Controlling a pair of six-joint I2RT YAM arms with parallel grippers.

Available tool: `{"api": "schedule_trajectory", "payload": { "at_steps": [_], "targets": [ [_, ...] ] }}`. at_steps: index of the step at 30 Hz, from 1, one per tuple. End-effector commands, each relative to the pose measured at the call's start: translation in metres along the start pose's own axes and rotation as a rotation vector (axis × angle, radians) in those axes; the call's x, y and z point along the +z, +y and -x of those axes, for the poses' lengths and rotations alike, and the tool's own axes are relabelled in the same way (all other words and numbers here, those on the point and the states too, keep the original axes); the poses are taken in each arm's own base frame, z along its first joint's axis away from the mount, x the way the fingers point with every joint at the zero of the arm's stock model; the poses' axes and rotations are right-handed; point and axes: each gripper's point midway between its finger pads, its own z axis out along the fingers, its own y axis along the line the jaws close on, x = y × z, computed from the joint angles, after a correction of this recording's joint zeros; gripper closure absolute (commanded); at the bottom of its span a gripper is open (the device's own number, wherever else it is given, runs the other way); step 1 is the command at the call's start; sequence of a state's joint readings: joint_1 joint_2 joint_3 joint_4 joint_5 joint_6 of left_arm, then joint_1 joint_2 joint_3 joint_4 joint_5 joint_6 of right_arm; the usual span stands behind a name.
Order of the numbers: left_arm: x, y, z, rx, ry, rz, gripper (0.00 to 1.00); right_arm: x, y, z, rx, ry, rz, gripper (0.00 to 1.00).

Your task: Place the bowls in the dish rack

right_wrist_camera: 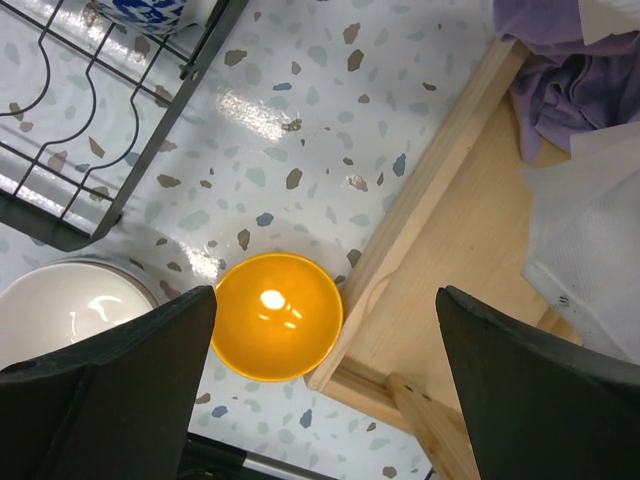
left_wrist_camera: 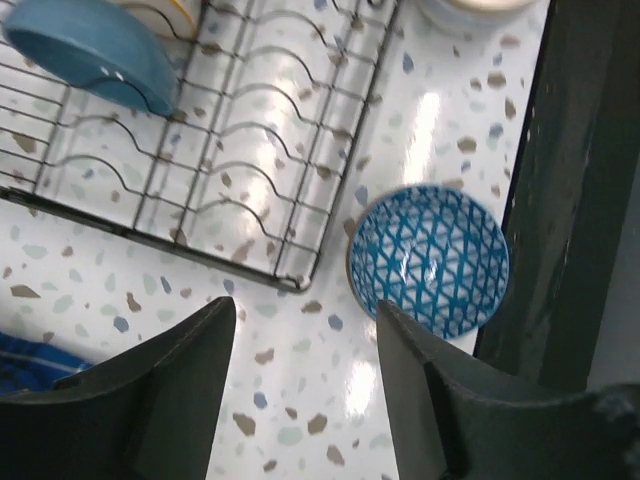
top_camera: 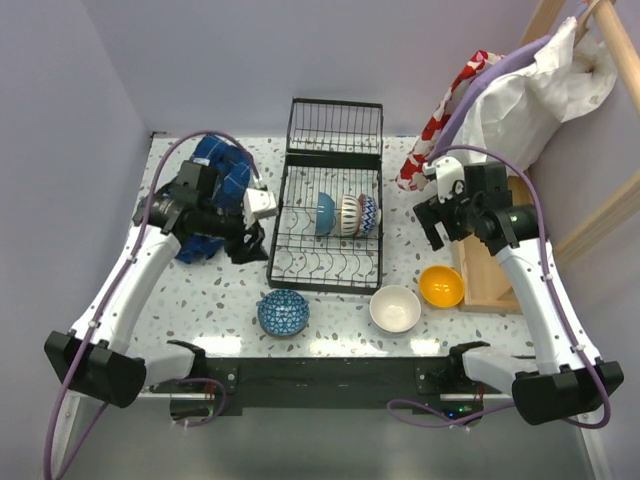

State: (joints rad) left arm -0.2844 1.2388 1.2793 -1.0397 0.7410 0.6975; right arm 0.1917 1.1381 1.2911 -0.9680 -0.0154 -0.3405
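Black wire forms the dish rack (top_camera: 325, 225), set in the middle of the bench (top_camera: 340, 325). Three bowls are stood on edge in its far rows, and the near rows of tines are free. Three more are left on the bench in front of it: a blue patterned bowl (left_wrist_camera: 428, 262), a white bowl (top_camera: 395, 308) and an orange bowl (right_wrist_camera: 277, 315), the last just beside a wooden tray (right_wrist_camera: 450, 250).

The left fingers (left_wrist_camera: 180, 390) are held apart with nothing between them, above the bench near the patterned bowl. The right fingers (right_wrist_camera: 110, 390) are spread wide and empty over the orange bowl.

A pick-up is judged to be the step in hand. It would be done best with one finger lowered inside the rim and one outside, and the wall pinched firmly. The bowl should then be tipped on edge and slid between free tines, clear of the loaded bowls.
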Motion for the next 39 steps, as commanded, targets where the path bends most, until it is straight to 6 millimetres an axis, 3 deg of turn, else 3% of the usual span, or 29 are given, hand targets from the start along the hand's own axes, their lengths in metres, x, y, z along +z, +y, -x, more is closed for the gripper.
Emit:
{"api": "schedule_trajectory", "payload": {
  "at_steps": [1, 2, 4, 7, 13, 16, 20, 23, 27, 39],
  "targets": [
    [-0.007, -0.046, -0.078, 0.116, 0.300, -0.152, 0.37, -0.002, 0.004, 0.016, 0.007, -0.067, 0.024, 0.04],
    [-0.008, -0.054, -0.086, 0.223, 0.335, -0.160, 0.36, -0.001, 0.005, 0.016, 0.007, -0.069, 0.030, 0.04],
    [-0.001, -0.066, -0.114, 0.267, 0.405, -0.199, 0.37, 0.001, 0.006, 0.014, 0.000, -0.065, 0.032, 0.04],
    [0.006, -0.065, -0.124, 0.347, 0.401, -0.178, 0.36, 0.002, 0.006, 0.012, -0.002, -0.065, 0.031, 0.04],
    [0.020, -0.057, -0.094, 0.472, 0.308, -0.129, 0.34, 0.001, 0.010, 0.003, 0.007, -0.065, 0.031, 0.04],
    [0.031, -0.071, -0.092, 0.478, 0.308, -0.200, 0.36, 0.001, 0.012, -0.002, 0.014, -0.065, 0.032, 0.04],
    [0.050, -0.107, -0.106, 0.502, 0.368, -0.332, 0.42, 0.001, 0.013, -0.005, 0.014, -0.066, 0.029, 0.04],
    [0.061, -0.121, -0.114, 0.551, 0.398, -0.367, 0.48, 0.002, 0.012, -0.005, 0.022, -0.069, 0.025, 0.04],
    [0.070, -0.122, -0.107, 0.547, 0.370, -0.363, 0.49, -0.001, 0.013, -0.008, 0.027, -0.068, 0.023, 0.04],
    [0.078, -0.136, -0.133, 0.542, 0.423, -0.414, 0.52, -0.003, 0.012, -0.014, 0.028, -0.067, 0.004, 0.04]
  ]
}}
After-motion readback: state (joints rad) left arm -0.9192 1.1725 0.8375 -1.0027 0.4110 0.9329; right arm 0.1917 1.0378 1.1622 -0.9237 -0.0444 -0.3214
